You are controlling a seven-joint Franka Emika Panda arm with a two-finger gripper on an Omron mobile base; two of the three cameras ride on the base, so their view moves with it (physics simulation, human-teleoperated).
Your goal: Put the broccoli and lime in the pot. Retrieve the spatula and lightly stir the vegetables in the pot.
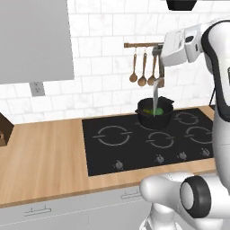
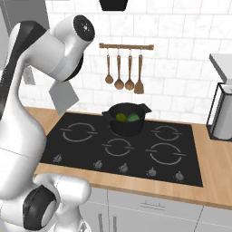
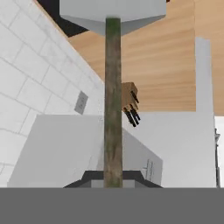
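Pot (image 2: 127, 121): squat round black, small side handles, upright on the hob's rear-centre ring, below and well apart from the fingers. Lime (image 2: 120, 117) (smooth yellow-green ball) & broccoli (image 2: 132, 118) (bumpy green floret): both inside pot, side by side, lime on left in right base view. Spatula (image 1: 156, 96): thin handle clamped between the fingers at top, hanging down from them, flat light-grey blade at far end still outside pot, in the air to its left in right base view; no blade/veg contact.
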